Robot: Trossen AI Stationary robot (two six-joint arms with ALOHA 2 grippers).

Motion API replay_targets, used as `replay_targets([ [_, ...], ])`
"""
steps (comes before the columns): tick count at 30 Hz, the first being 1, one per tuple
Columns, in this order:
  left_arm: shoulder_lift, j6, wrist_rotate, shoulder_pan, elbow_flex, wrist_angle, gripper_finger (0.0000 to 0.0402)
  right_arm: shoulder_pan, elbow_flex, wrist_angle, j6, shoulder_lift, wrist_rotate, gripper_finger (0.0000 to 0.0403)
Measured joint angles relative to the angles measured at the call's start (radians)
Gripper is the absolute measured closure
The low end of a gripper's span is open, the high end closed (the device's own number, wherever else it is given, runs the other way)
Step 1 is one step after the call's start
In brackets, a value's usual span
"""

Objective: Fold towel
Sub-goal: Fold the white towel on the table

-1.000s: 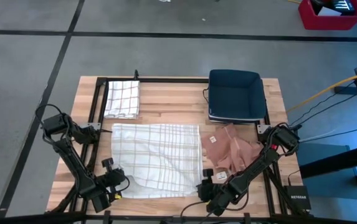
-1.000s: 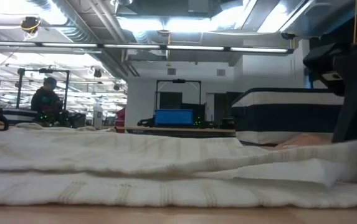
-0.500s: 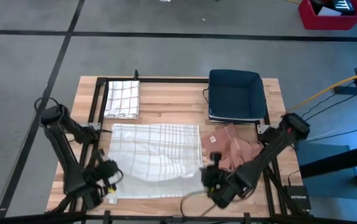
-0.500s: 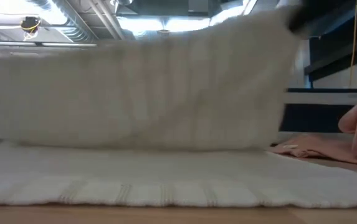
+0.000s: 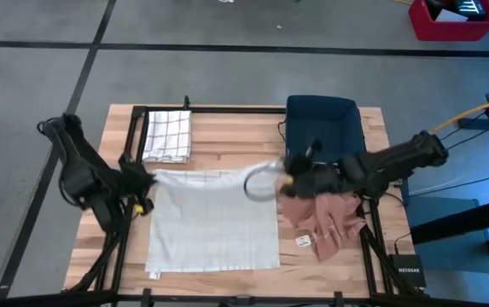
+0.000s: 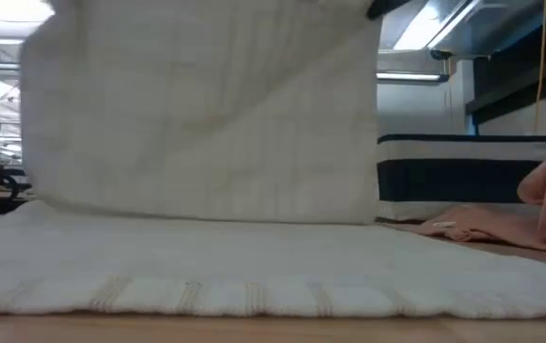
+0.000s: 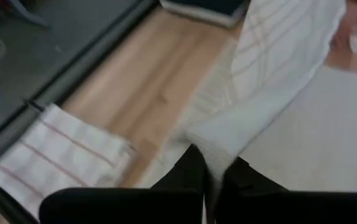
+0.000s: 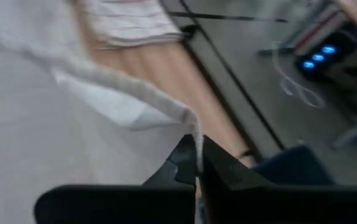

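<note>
White towel (image 5: 212,222) held up by two corners over the worktop (image 5: 227,141): left pincer (image 5: 138,186) and right pincer (image 5: 285,181) each pinched on it. Blue bin (image 5: 323,130) just behind.

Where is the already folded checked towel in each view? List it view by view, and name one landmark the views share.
High view: folded checked towel lies at the table's far left corner.
Low view: not visible; the lifted white towel fills the picture.
Left wrist view: beside the bare wood, past the fingers.
Right wrist view: beyond the white towel, at the table's edge.
Shared landmark: the white towel, pinched by left gripper and right gripper.
</note>
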Motion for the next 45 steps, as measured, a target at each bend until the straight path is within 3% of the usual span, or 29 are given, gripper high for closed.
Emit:
replay_targets([
  [11, -0.189, 0.271, -0.187, 0.265, 0.000, 0.000, 0.0399, -0.327, 0.000, 0.111, -0.293, -0.043, -0.009, 0.0395],
  [16, -0.249, 0.361, -0.279, 0.361, 0.000, 0.000, 0.0399, -0.418, 0.000, 0.281, -0.433, -0.043, -0.011, 0.0393],
  [20, -0.284, 0.398, -0.274, 0.394, 0.000, 0.038, 0.0399, -0.440, 0.000, 0.332, -0.471, -0.054, -0.048, 0.0395],
  [28, -0.253, 0.594, -0.079, 0.315, 0.000, 0.314, 0.0399, -0.249, 0.000, 0.172, -0.308, -0.098, -0.096, 0.0396],
  [31, -0.211, 0.593, 0.024, 0.256, 0.000, 0.358, 0.0399, -0.153, 0.000, 0.103, -0.202, -0.096, -0.173, 0.0398],
  [34, -0.161, 0.524, 0.092, 0.183, 0.000, 0.340, 0.0399, -0.058, 0.000, 0.056, -0.085, -0.078, -0.224, 0.0398],
  [45, -0.002, 0.121, 0.104, -0.148, -0.001, 0.255, 0.0400, 0.204, 0.000, 0.013, 0.205, -0.009, -0.248, 0.0396],
])
